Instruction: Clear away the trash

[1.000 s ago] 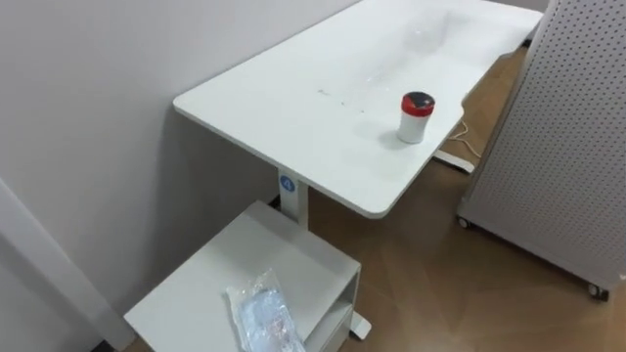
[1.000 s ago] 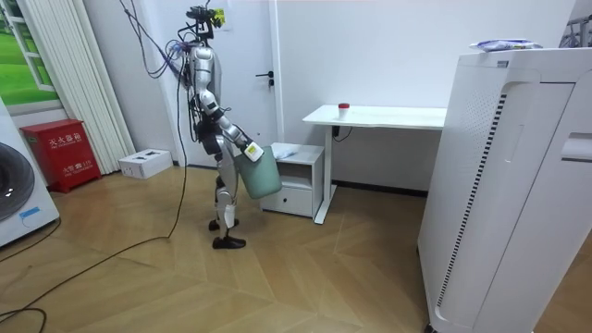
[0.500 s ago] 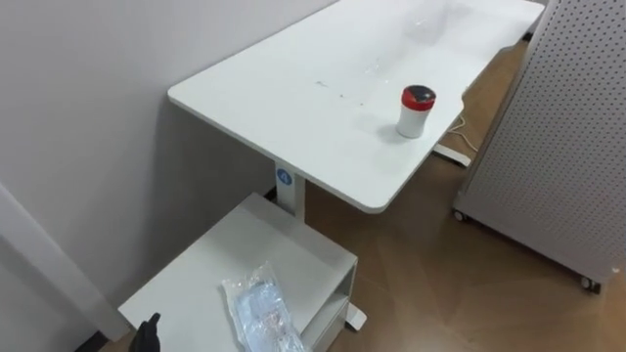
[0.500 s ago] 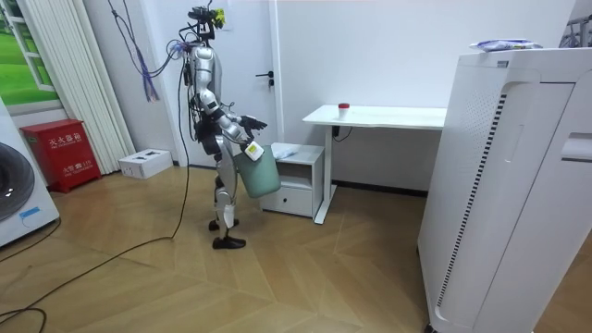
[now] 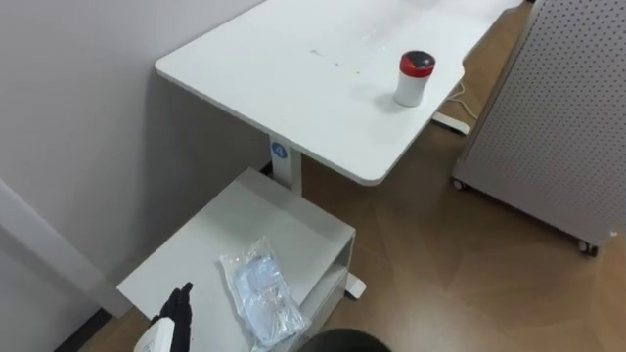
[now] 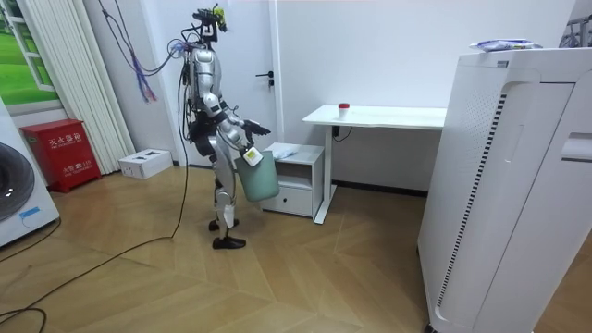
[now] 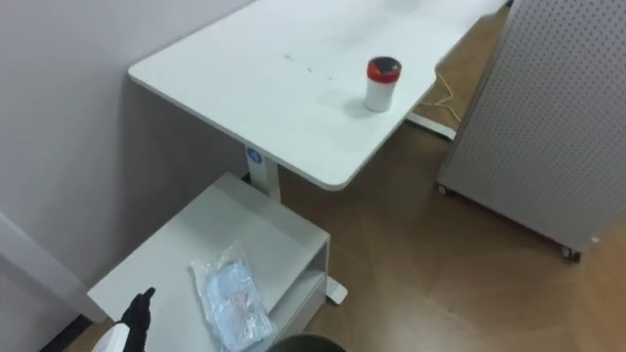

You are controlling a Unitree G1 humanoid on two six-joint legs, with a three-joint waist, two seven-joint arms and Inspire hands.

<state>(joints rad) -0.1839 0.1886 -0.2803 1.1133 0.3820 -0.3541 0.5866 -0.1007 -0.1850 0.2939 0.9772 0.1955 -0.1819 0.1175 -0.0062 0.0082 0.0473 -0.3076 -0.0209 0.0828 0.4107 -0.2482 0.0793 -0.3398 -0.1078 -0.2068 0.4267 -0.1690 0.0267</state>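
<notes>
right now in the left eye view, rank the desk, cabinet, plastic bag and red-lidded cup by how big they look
1. desk
2. cabinet
3. plastic bag
4. red-lidded cup
The plastic bag lies nearer the camera than the red-lidded cup, so part of that gap may be nearness.

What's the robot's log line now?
left hand: open, near plastic bag | plastic bag: on low cabinet, ungrasped | green bin: carried

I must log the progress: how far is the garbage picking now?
Done: the robot stands at the low cabinet with its green bin. In hand: the open left hand hovers beside the plastic bag lying on top. Left: grasp the bag, bin it.
</notes>
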